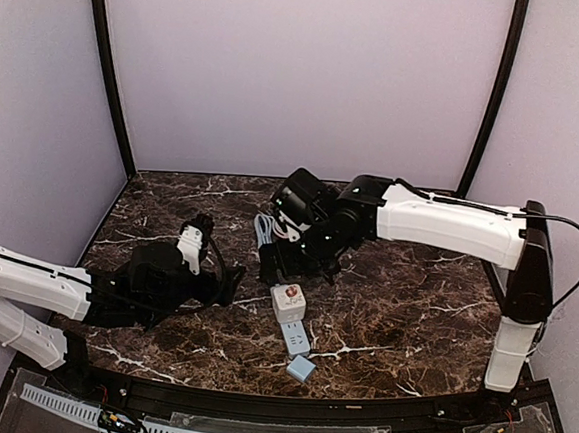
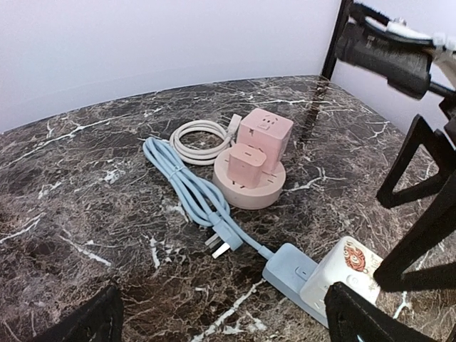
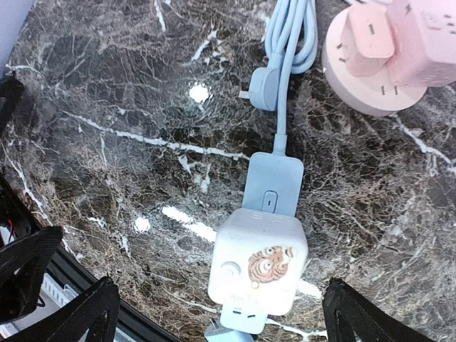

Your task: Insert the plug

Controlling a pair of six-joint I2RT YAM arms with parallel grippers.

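Currently, the left fingers (image 2: 96, 320) are spread wide, nothing held. On the worktop (image 3: 107, 142), the white plug (image 3: 258, 267) appears seated in the blue power strip (image 3: 274, 182). The right fingers (image 3: 377, 317), spread wide and empty, should be lifted straight up.

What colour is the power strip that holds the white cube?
Light blue. The power strip shows best in the right wrist view.

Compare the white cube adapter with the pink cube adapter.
The white cube adapter bears a tiger sticker; the pink cube adapter shows no sticker, only socket holes. The white one sits on the blue power strip; the pink one sits on a round pink base. Both are cubes with rounded corners.
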